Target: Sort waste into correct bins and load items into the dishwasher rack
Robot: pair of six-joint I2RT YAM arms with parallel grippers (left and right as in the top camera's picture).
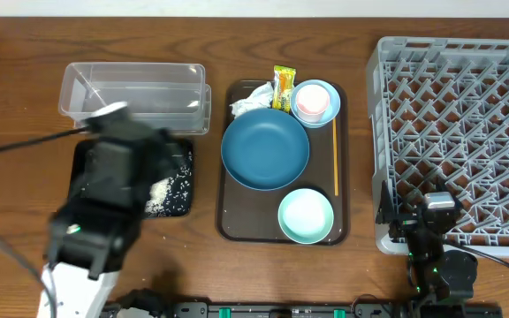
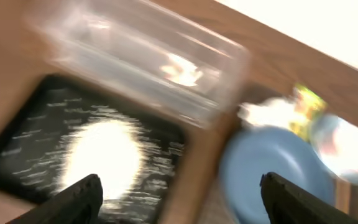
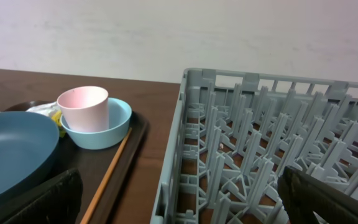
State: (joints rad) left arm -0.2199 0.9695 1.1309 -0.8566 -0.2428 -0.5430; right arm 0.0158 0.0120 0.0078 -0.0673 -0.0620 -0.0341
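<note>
right gripper (image 3: 178, 185) gapes wide and bare at the grey rack's (image 1: 467, 132) near-left corner. left gripper (image 2: 179, 190), fingers spread and holding nothing, hovers over the black tray (image 2: 23, 149) of rice grains (image 1: 160, 196). the brown tray (image 1: 237, 216) carries a near bowl (image 1: 306, 215), a blue plate (image 1: 265, 148) and a stick (image 1: 335, 159); farther, a pink cup (image 1: 308, 102) in the second bowl (image 1: 329, 106), a tissue (image 1: 250, 97) and a wrapper (image 1: 283, 88). a clear container (image 1: 135, 93) sits far left. wood table (image 1: 16, 88), pale wall (image 3: 166, 31).

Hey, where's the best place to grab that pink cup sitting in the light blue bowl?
I'd take the pink cup by its rim from straight above, one finger inside. It stands upright, mouth open, and the light blue bowl hides its base from the sides.
</note>
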